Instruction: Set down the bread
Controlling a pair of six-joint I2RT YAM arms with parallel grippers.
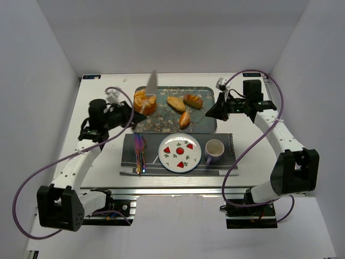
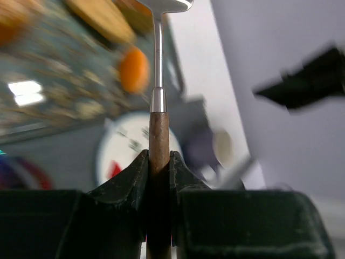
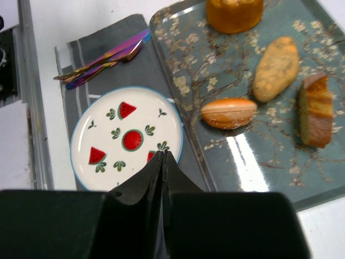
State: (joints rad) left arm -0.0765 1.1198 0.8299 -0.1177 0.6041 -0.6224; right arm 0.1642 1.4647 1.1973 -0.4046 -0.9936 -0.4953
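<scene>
- Here, left gripper (image 2: 159,157) pinches a smooth wooden handle (image 2: 159,127); thin steel shaft (image 2: 157,59) extends ahead.
- Right gripper (image 3: 163,155) jaws pressed together; lumpy round golden bread (image 3: 234,13) far ahead on glossy tray (image 3: 259,156).

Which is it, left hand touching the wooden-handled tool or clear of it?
Touching. Left wrist view: the left hand is shut on the wooden-handled tool, with both fingers pressed against its handle and no gap on either side.

Three rolls (image 1: 176,103) stand between bread (image 1: 144,101) and right end effector (image 1: 207,115).
</scene>
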